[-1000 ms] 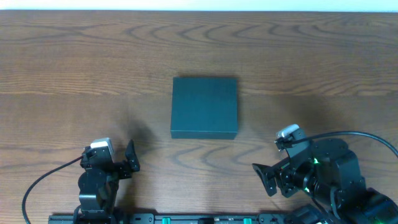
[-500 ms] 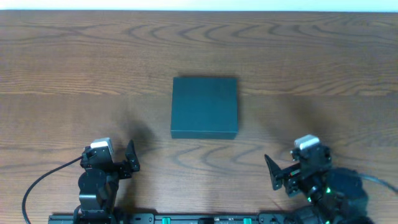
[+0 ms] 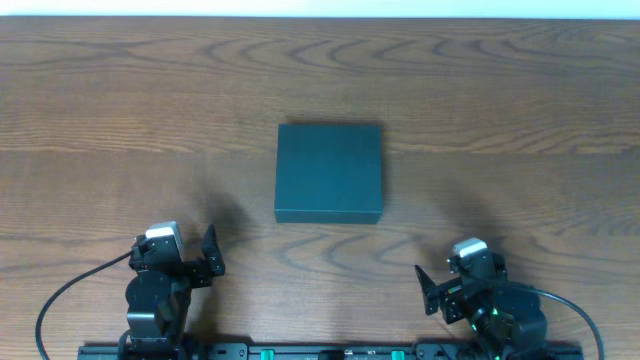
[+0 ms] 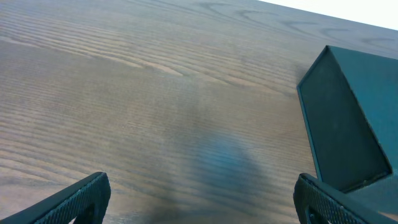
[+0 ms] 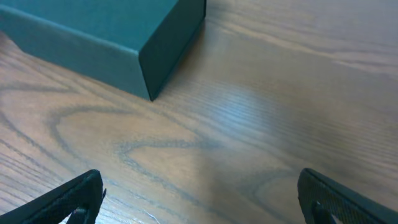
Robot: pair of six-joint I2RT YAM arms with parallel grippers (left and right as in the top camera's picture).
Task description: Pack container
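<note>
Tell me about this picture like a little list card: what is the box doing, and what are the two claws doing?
container: dark teal box, lid down, lying flat mid-table
table: brown wood
left claw: open, holding nothing, apart from the container
right claw: open, holding nothing, apart from the container
things to pack: none in view

Your table reads as wood, brown with a bold wavy grain. The right wrist view catches a soft pale sheen on it, so call it smooth, a low satin rather than raw. The container is matt on every face you can see, dark teal, card-like, flat sides and crisp edges, no glare at all. On the left gripper the fingers look like dark matt plastic, faintly grainy. The right gripper shows the same dull dark finish.
</note>
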